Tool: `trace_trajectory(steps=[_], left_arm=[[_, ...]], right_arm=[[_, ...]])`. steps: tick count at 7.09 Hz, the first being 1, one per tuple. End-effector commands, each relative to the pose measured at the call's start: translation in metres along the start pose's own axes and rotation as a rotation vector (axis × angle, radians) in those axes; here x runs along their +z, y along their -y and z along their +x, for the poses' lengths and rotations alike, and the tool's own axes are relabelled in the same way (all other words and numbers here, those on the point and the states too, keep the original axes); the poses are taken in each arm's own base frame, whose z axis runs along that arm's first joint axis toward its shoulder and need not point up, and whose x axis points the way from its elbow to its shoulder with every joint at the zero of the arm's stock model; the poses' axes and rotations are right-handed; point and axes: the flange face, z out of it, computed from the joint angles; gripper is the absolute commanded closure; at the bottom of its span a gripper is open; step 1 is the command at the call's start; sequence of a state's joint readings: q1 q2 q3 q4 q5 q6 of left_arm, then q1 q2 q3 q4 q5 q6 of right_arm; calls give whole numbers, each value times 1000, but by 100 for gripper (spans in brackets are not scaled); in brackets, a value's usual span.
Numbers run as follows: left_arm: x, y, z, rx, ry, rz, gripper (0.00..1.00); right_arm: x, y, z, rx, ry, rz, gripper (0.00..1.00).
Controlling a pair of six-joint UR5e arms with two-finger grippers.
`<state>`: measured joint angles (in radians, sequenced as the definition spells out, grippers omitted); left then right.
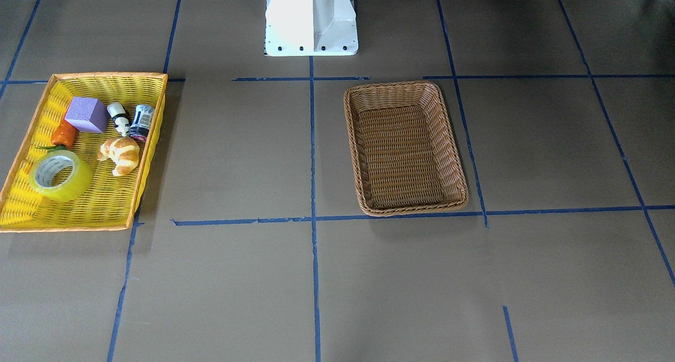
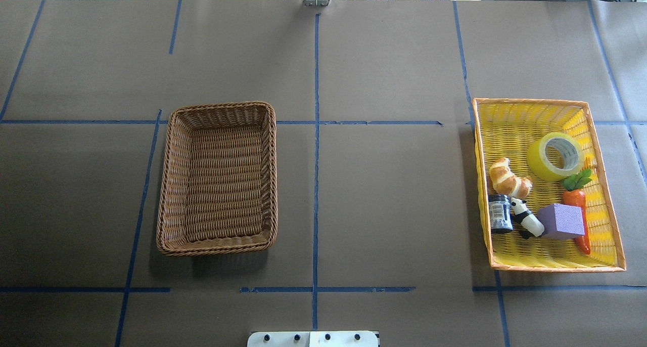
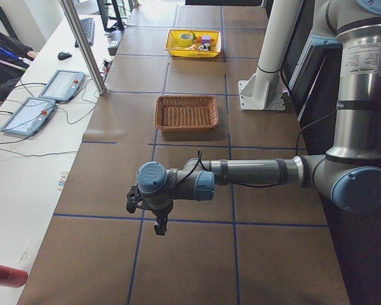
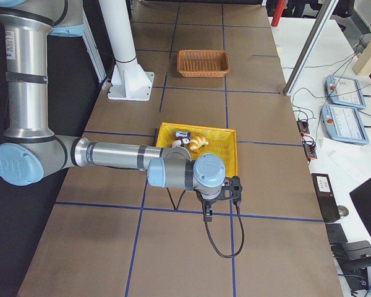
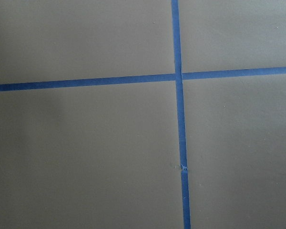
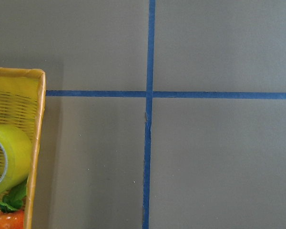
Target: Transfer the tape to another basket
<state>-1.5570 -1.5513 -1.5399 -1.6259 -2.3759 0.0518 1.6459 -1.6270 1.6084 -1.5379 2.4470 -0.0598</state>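
overhead view: the tape [image 2: 540, 164], a yellow translucent roll with a pale core, lies in the far part of the yellow plastic basket [image 2: 556, 267] at the right of the desk [image 2: 384, 200], with its hole turned upward and somewhat tilted. the leaves of a carrot [image 2: 576, 199] lie just beside the roll on its near side. a croissant [image 2: 508, 179] lies to the roll's left, apart from it. nearer in the same basket are a purple block [image 2: 561, 220], a panda figure [image 2: 525, 218] and a small jar [image 2: 500, 214], close together. the wicker basket [image 2: 217, 244] stands at the left of the desk, well apart from the yellow one, with a blue tape line [image 2: 316, 185] between them.

side views: the left claw [image 3: 159, 229] hangs over bare desk, well apart from the wicker basket. the right claw [image 4: 206, 213] hangs just outside the yellow basket's edge. both point downward, neither shows anything in its grip, and both are wide open. the right wrist view catches the tape at its left edge, inside the basket corner.
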Motion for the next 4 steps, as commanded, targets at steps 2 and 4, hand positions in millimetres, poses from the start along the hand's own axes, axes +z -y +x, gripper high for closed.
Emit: trace_trajectory(steps=[2,4], left_arm=[[0,0,0,3,0,4,0],[-1,1,1,8,2,7,0]], right_arm=[[-1,3,-1,-1,1,1,0],[1,0,0,4,9,-3,0]])
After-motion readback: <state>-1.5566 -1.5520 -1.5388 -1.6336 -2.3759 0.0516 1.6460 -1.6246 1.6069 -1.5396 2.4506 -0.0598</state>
